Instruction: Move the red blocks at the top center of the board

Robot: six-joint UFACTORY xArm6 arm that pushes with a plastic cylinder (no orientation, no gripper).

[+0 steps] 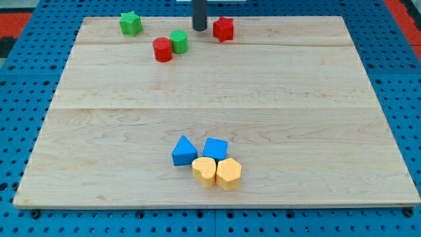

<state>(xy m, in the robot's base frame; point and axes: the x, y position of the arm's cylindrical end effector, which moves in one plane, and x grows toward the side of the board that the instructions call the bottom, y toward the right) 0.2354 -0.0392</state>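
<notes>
A red cylinder (162, 49) sits near the view's top, left of centre, touching a green cylinder (179, 41) on its right. A red faceted block (223, 29) sits at the top centre. My tip (199, 28) stands on the board between the green cylinder and the red faceted block, a little left of the red faceted block and apart from both. A green star block (131, 23) lies at the top left.
A blue triangular block (183, 151), a blue cube (215, 149) and two yellow blocks (204, 172) (229, 174) cluster at the bottom centre. The wooden board (316, 118) rests on a blue pegboard surface.
</notes>
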